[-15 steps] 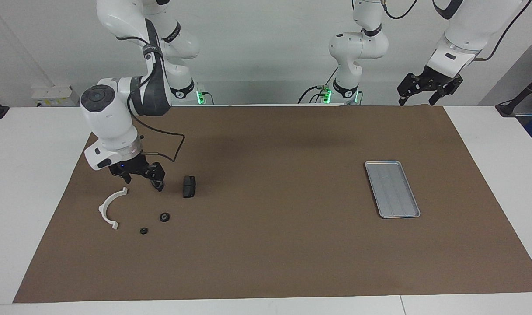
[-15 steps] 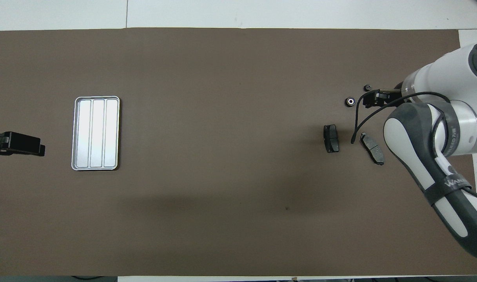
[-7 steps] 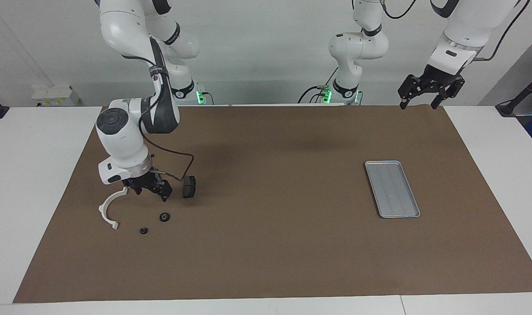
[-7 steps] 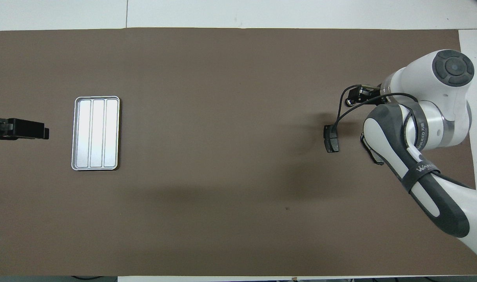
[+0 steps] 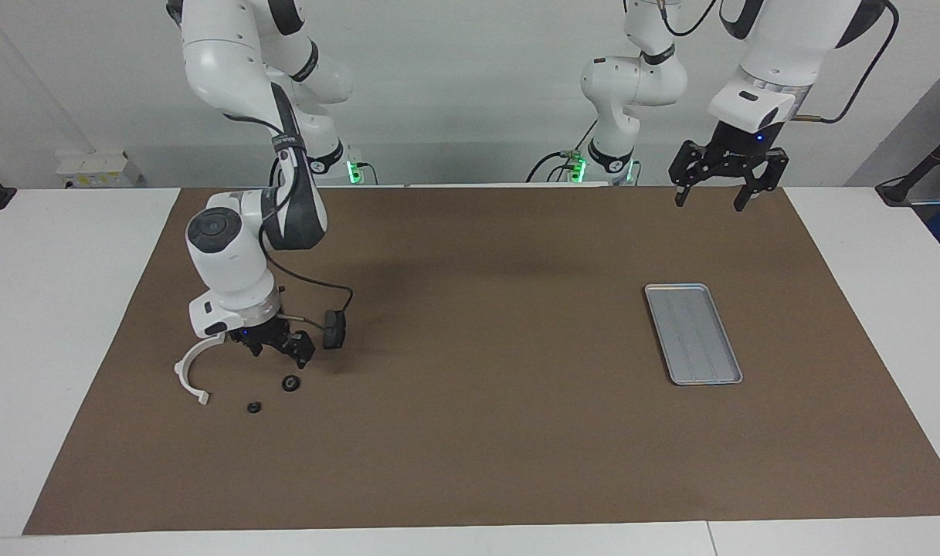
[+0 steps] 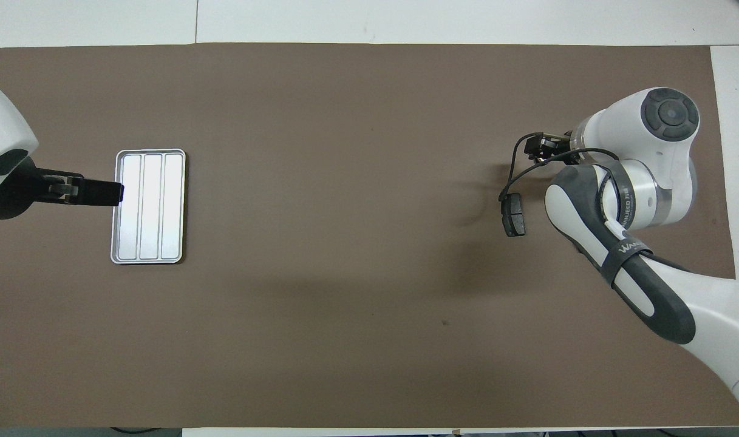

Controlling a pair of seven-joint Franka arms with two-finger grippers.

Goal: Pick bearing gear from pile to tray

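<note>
The pile lies at the right arm's end of the mat: a white half-ring bracket [image 5: 194,369], a dark pad plate [image 5: 334,330] [image 6: 514,214] and two small black round pieces. The larger one, the bearing gear [image 5: 290,382], sits beside a smaller one [image 5: 254,407]. My right gripper [image 5: 280,354] [image 6: 536,149] hangs open and low between bracket and pad, one fingertip just above the gear, nothing held. In the overhead view the arm hides the gear. The silver ribbed tray [image 5: 692,333] [image 6: 149,206] is empty. My left gripper [image 5: 721,184] [image 6: 102,192] is open, high over the tray's end of the mat.
A brown mat [image 5: 477,432] covers most of the white table [image 5: 60,309]. The right arm's cable [image 5: 323,292] loops down beside the pad plate. A wide bare stretch of mat separates pile and tray.
My right gripper has come down and moved from beside the pad plate toward the bearing gear. The left gripper has swung from over the mat's edge toward the tray, staying high.
</note>
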